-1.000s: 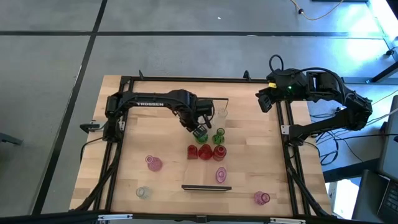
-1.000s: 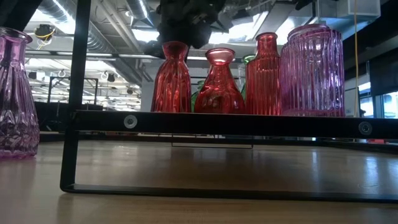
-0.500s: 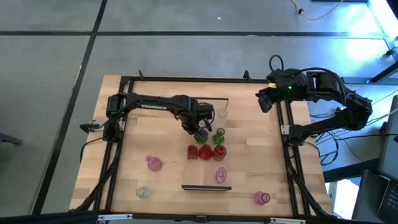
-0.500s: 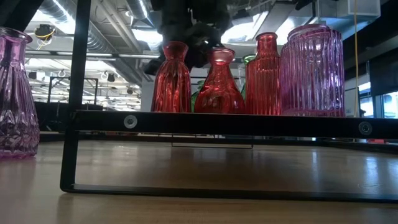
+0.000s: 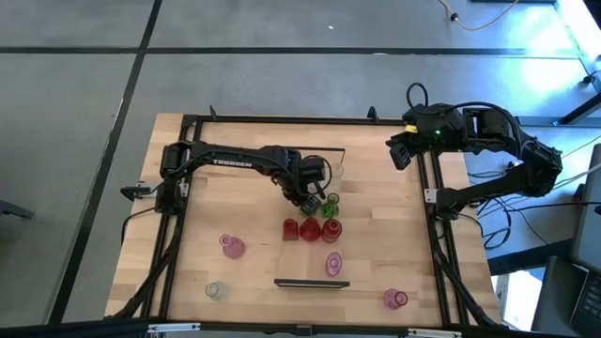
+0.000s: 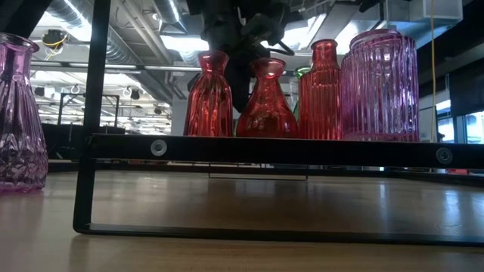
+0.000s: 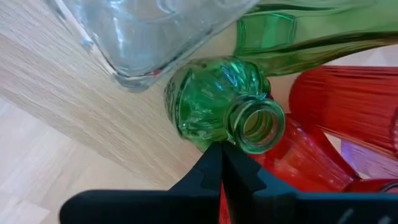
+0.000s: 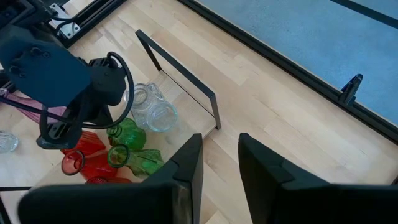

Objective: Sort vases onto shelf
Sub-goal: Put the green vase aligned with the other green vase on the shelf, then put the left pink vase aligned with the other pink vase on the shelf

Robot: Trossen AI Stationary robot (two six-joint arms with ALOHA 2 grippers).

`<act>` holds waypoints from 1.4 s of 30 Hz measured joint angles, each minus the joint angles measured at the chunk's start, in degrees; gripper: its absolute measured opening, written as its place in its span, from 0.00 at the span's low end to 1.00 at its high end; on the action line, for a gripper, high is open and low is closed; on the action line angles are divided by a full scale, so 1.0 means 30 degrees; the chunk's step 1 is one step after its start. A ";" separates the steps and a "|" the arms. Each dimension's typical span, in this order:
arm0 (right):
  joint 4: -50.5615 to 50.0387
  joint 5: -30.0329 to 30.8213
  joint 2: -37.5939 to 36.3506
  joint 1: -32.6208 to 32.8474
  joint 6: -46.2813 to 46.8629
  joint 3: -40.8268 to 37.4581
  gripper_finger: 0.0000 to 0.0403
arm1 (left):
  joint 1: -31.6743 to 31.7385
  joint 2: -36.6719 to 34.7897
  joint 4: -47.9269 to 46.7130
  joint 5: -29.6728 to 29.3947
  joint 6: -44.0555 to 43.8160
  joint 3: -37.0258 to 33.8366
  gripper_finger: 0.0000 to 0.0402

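Around the work area
A wooden table (image 5: 202, 225) stands on a grey floor (image 5: 84, 141); cables (image 5: 488, 17) lie on that floor.

The high camera looked straight down on the whole table (image 5: 188, 244). The low one sat at tabletop level, close in front of the shelf (image 6: 265, 149). The left wrist camera hung very near a green vase (image 7: 211, 109), which the right wrist camera saw from farther off.
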 joint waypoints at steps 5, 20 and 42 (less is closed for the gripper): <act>0.0000 0.0000 0.0000 0.0000 0.0000 0.0000 0.21 | -0.0004 0.0000 0.0000 0.0019 0.0000 0.0000 0.00; 0.0007 -0.0039 0.0000 -0.0002 0.0002 0.0000 0.21 | -0.0048 -0.0066 0.0040 0.0117 0.0233 -0.0007 0.00; 0.0208 -0.0125 -0.0007 -0.0007 0.0001 0.0000 0.21 | -0.0296 -0.3384 -0.4078 -0.2977 -0.0536 -0.0015 0.00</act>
